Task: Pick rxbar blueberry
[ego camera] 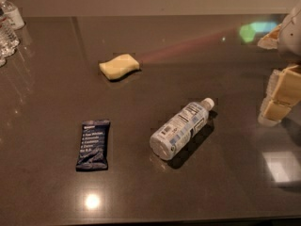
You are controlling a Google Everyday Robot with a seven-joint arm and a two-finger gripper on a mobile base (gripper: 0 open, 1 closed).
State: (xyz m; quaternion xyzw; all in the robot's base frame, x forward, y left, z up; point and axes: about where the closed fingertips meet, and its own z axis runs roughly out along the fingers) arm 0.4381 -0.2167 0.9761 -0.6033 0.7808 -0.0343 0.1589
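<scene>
rxbar blueberry (93, 145) flat; gripper (278, 100) far right

Navy rxbar blueberry (93, 145) with white text, pale yellow sponge (119, 66), dark table (47, 102), cream gripper (278, 99) at right edge.

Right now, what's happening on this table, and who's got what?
The pick has not started yet. The pincer hangs at the right edge of the dark table, far from the rxbar blueberry, which lies flat and untouched near the front left. A water bottle lies on its side between them, and a yellow sponge sits farther back.
</scene>
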